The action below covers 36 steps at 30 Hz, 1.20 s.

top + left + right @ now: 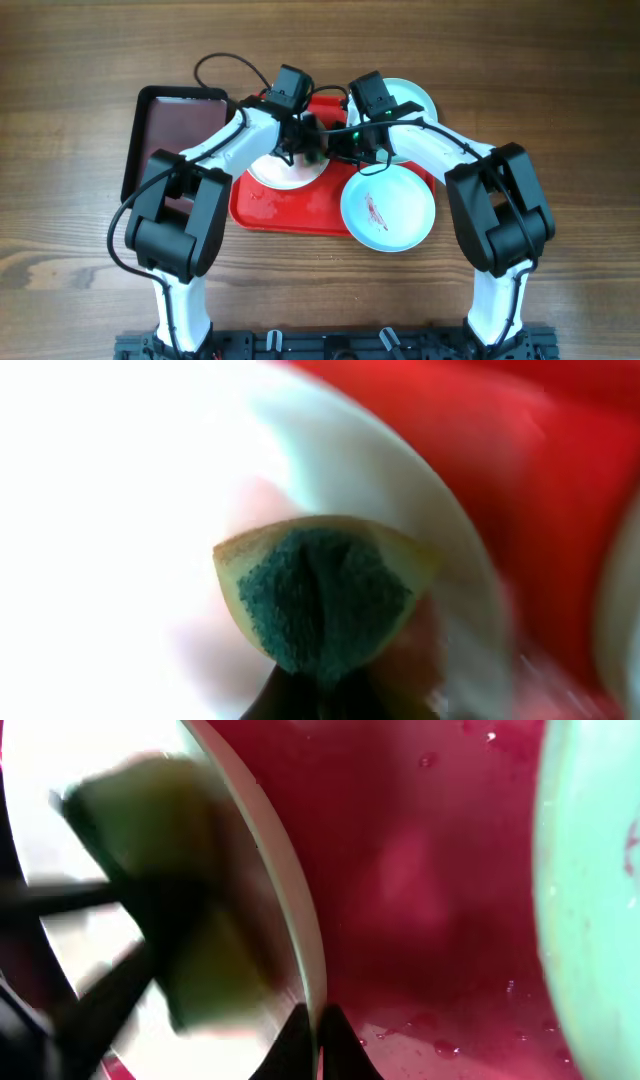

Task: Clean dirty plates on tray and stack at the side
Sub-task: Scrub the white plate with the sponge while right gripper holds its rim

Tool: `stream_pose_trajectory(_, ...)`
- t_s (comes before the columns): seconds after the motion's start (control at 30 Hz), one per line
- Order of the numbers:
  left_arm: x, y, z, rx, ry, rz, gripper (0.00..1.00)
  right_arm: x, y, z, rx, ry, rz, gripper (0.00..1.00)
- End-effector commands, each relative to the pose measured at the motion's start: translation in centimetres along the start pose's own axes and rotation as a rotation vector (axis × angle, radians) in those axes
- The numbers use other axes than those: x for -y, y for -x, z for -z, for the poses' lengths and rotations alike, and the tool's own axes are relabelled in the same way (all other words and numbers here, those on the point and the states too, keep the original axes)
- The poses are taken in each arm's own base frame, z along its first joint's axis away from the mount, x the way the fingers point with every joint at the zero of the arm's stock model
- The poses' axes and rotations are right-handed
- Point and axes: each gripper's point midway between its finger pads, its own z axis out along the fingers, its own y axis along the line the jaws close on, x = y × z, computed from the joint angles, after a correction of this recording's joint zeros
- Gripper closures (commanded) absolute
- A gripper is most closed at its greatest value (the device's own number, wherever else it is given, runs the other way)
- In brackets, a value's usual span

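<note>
Tray [290,212] holding white plate [283,176] under sponge [320,600], smeared plate [388,208]

Overhead looks down; both wrist views closely share the white plate [283,176].

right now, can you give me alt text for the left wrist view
Blurred close-up: a yellow sponge with its green scouring face toward the camera, held in the left gripper, in front of a white plate. The red tray fills the right side.
</note>
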Motion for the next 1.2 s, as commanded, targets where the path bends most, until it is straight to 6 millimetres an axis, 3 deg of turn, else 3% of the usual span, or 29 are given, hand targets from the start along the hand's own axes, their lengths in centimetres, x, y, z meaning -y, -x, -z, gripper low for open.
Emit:
stream_pose_trajectory(0.0, -10.7, 2.1, 0.6, 0.150, 0.507, 0.054, 0.96, 0.6, -1.7, -1.3, -0.058, -0.017, -0.004, 0.96)
stream_pose_trajectory(0.13, -12.6, 2.1, 3.6, 0.152, 0.622, 0.126, 0.96, 0.6, -1.7, -1.3, -0.058, -0.017, -0.004, 0.96)
stream_pose_trajectory(0.2, -13.2, 0.1, 4.1, 0.075, 0.632, 0.179, 0.96, 0.6, -1.6, -1.3, -0.057, -0.017, -0.003, 0.95)
stream_pose_trajectory(0.27, -12.4, -2.6, 3.6, -0.068, 0.567, 0.192, 0.96, 0.6, -1.7, -1.3, -0.057, -0.017, -0.004, 0.96)
stream_pose_trajectory(0.37, -9.6, -6.0, 3.0, -0.266, 0.395, 0.182, 0.96, 0.6, -1.7, -1.3, -0.057, -0.017, -0.004, 0.96)
stream_pose_trajectory(0.43, -6.4, -8.1, 2.9, -0.405, 0.202, 0.127, 0.96, 0.6, -1.7, -1.3, -0.058, -0.016, -0.004, 0.96)
stream_pose_trajectory(0.57, -1.0, -9.6, 3.5, -0.525, -0.130, 0.043, 0.96, 0.6, -1.7, -1.3, -0.057, -0.016, -0.004, 0.96)
stream_pose_trajectory(0.7, 2.4, -7.8, 2.9, -0.441, -0.278, -0.015, 0.96, 0.5, -1.6, -1.3, -0.055, -0.015, -0.002, 0.96)
stream_pose_trajectory(0.8, 4.0, -6.0, 2.3, -0.345, -0.328, -0.064, 0.96, 0.5, -1.6, -1.3, -0.056, -0.015, -0.002, 0.96)
stream_pose_trajectory(0.87, 4.0, -4.7, 1.8, -0.287, -0.307, -0.050, 0.96, 0.5, -1.6, -1.3, -0.055, -0.015, -0.002, 0.96)
stream_pose_trajectory(0.97, 1.9, -2.7, 0.9, -0.195, -0.180, 0.004, 0.96, 0.5, -1.6, -1.3, -0.055, -0.015, -0.002, 0.96)
stream_pose_trajectory(1.17, -5.0, 1.2, 0.6, -0.007, 0.146, 0.043, 0.96, 0.6, -1.7, -1.3, -0.058, -0.017, -0.003, 0.96)
